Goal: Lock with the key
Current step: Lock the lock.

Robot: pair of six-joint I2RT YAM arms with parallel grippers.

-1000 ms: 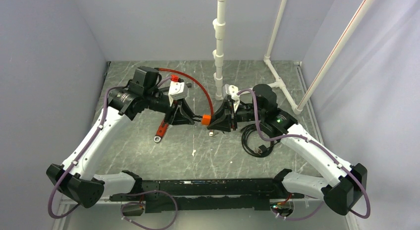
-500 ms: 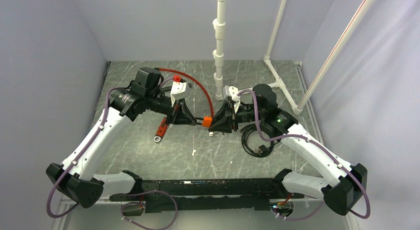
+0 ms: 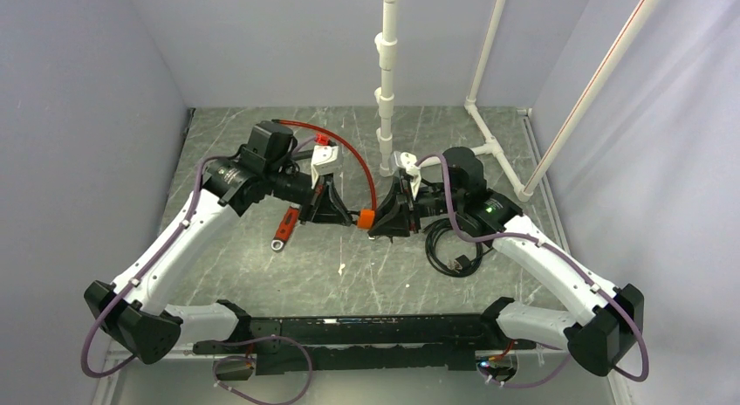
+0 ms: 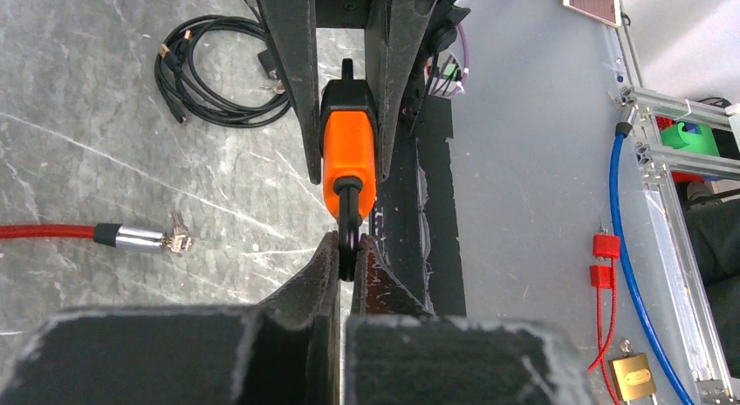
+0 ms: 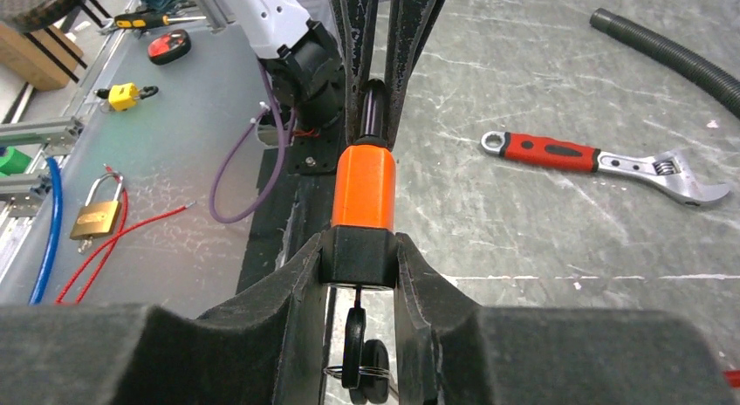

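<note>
From above, we see the left gripper [image 3: 351,215] and the right gripper [image 3: 379,222] meeting nose to nose over the marbled table [image 3: 262,274], the orange padlock [image 3: 366,217] bridging them. A red-handled wrench [image 3: 284,226] lies just beside the left arm's fingers, and a coiled black cable [image 3: 449,248] sits near the right arm.

Through the left wrist camera, we find the left gripper [image 4: 347,248] pinched together on the padlock's black shackle. The orange padlock [image 4: 349,152] points away from the lens, squeezed at its far end by the other arm's fingers [image 4: 292,73].

Through the right wrist camera, we find the right gripper [image 5: 359,252] clamped on the padlock's black base, the orange body rising beyond it. The key [image 5: 353,339] hangs from the underside of that base, between the two fingers, its black head lowest; we cannot tell how deep it is seated
</note>
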